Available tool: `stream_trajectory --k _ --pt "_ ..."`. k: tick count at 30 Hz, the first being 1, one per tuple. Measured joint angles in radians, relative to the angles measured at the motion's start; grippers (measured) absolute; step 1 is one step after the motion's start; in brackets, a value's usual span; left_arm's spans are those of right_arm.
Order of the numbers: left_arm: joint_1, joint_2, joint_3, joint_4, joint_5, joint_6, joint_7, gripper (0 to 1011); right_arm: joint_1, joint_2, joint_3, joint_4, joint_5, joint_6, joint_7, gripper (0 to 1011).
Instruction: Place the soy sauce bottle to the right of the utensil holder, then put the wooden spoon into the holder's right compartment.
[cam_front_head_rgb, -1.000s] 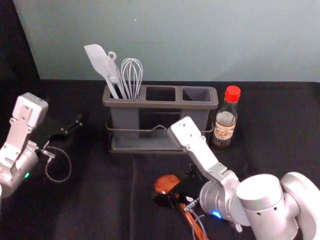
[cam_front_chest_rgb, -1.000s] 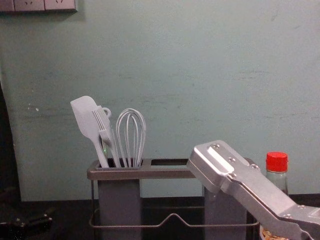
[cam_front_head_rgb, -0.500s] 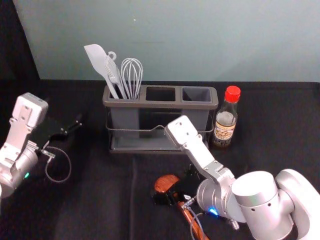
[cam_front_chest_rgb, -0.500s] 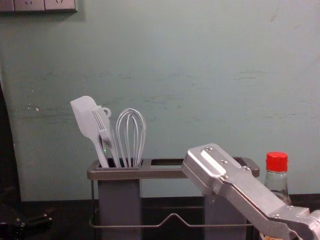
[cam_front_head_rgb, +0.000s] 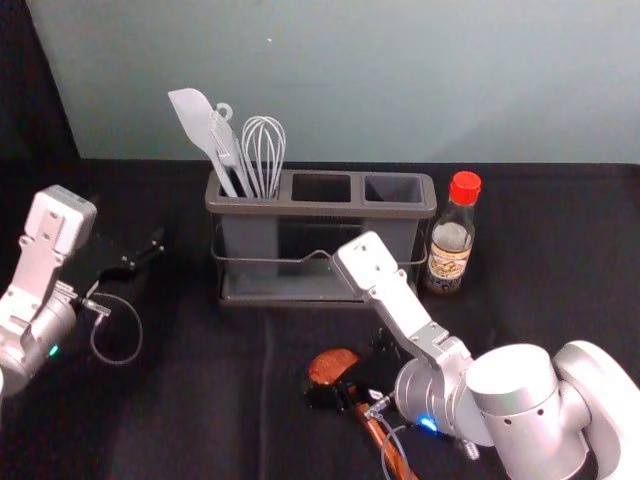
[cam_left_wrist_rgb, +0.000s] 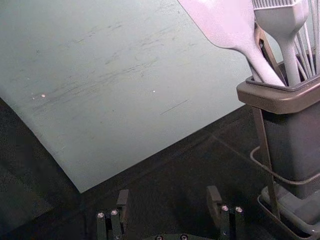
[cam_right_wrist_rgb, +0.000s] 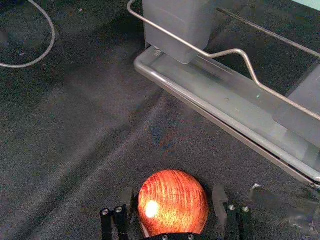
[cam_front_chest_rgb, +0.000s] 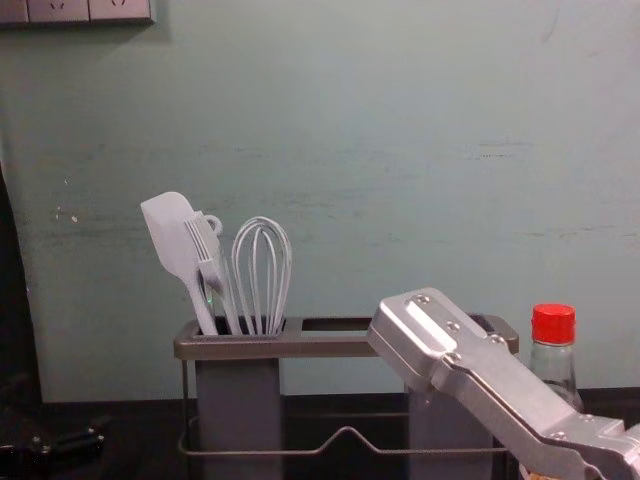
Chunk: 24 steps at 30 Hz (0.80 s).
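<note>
A matt grey-green wall (cam_front_head_rgb: 420, 90), scuffed with fine dark scratches, rises behind a black cloth (cam_front_head_rgb: 200, 400) with soft creases in it. On the cloth stands the utensil holder (cam_front_head_rgb: 325, 208), a long thing with rounded corners, a smooth brownish rim, smoky grey cups, a bent wire rail and a shallow tray at its foot. Its left compartment holds a flat pale spatula (cam_front_head_rgb: 195, 118), a brush (cam_front_chest_rgb: 204, 245) and a whisk (cam_front_head_rgb: 264, 150) of looped wires. The soy sauce bottle (cam_front_head_rgb: 450, 250), clear glass with a ridged red cap and a paper label, stands upright just beside the holder on its right. The wooden spoon (cam_front_head_rgb: 333, 366) lies in front of the holder, its round head glossy and streaked with reddish grain. The right gripper (cam_front_head_rgb: 345, 394) is at the spoon, its fingers well parted either side of the head; whether they touch the wood I cannot tell. The dark gripper covers the spoon's neck, and the handle runs off the head view's lower edge. In the chest view the silvery right arm hides part of the holder's right end and the bottle's lower part. The left gripper (cam_front_head_rgb: 142, 260) hangs left of the holder, fingers wide apart with bare space between them.
</note>
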Motion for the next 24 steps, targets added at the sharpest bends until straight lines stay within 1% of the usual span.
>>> stream_trajectory --k 1,3,4,5,7,8,18,24 --pt "0.000 0.000 0.000 0.000 0.000 0.000 0.000 1000 -0.001 -0.001 0.001 0.000 -0.001 -0.002 0.001 1004" --pt "0.000 0.000 0.000 0.000 0.000 0.000 0.000 1000 -0.003 -0.003 0.003 0.002 -0.007 -0.006 0.002 969" --pt "0.000 0.000 0.000 0.000 0.000 0.000 0.000 1000 -0.004 -0.005 0.003 0.002 -0.012 -0.005 0.003 931" --pt "0.000 0.000 0.000 0.000 0.000 0.000 0.000 1001 -0.004 -0.005 0.003 0.002 -0.012 -0.005 0.003 931" --pt "0.000 0.000 0.000 0.000 0.000 0.000 0.000 1000 -0.004 -0.008 0.003 0.002 -0.018 -0.002 0.004 886" --pt "0.000 0.000 0.000 0.000 0.000 0.000 0.000 1000 -0.003 -0.009 0.003 0.003 -0.022 0.000 0.007 843" --pt "0.000 0.000 0.000 0.000 0.000 0.000 0.000 1000 -0.005 -0.015 0.008 -0.004 -0.042 0.012 0.020 838" --pt "0.000 0.000 0.000 0.000 0.000 0.000 0.000 1000 -0.027 -0.012 0.025 -0.054 -0.051 0.008 0.031 838"
